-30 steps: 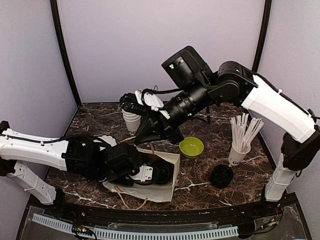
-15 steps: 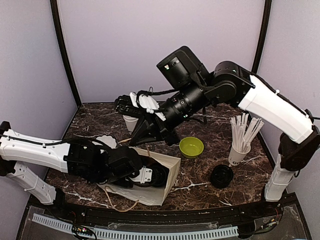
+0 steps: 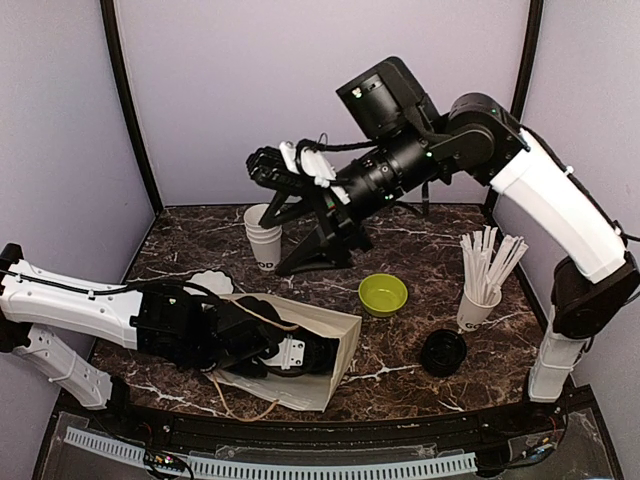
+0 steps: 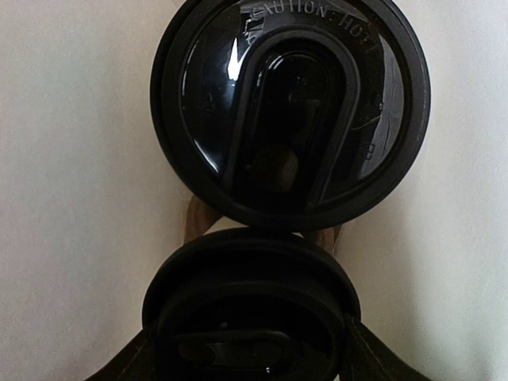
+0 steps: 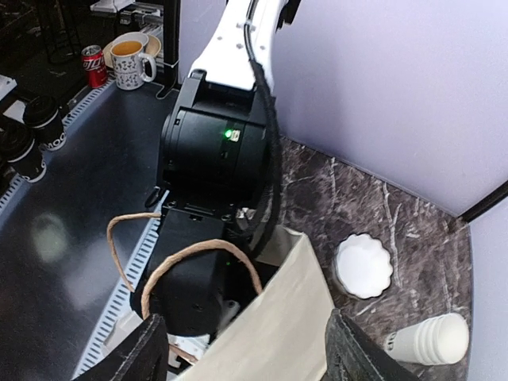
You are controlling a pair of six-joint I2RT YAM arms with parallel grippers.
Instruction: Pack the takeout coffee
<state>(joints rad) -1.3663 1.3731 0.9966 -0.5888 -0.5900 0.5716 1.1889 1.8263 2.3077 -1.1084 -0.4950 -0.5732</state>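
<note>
Since the earlier picture, the paper bag's handle has been let go. A white cup is standing upright on the table (image 3: 400, 345), left of the middle in the top view. The right gripper (image 3: 265, 166) has been lifted and is seen right above the cup, not touching it. Its fingers (image 5: 151, 353) are spread apart, and nothing is held between them. Dark letters are printed on the cup's side.

Coffee is tucked inside the paper bag (image 3: 320, 325), which is laid on its side in the lower middle of the top view. In the left wrist view two black lids are seen: the far lid (image 4: 290, 111) at the top of the picture and the near lid (image 4: 250, 305) at the bottom. The left gripper (image 4: 250, 361) is pushed into the bag's open end. Its fingers (image 4: 373, 369) are held wide apart on both sides of the near lid, but it cannot be told if the lid is squeezed.

A loose lid (image 3: 443, 352) is laid flat at the lower right. A green bowl (image 3: 383, 295) is set just right of the bag. A cup of white sticks (image 3: 478, 305) is stood at the right. A small white frilly dish (image 3: 210, 283) is seen beside the bag's upper left corner.
</note>
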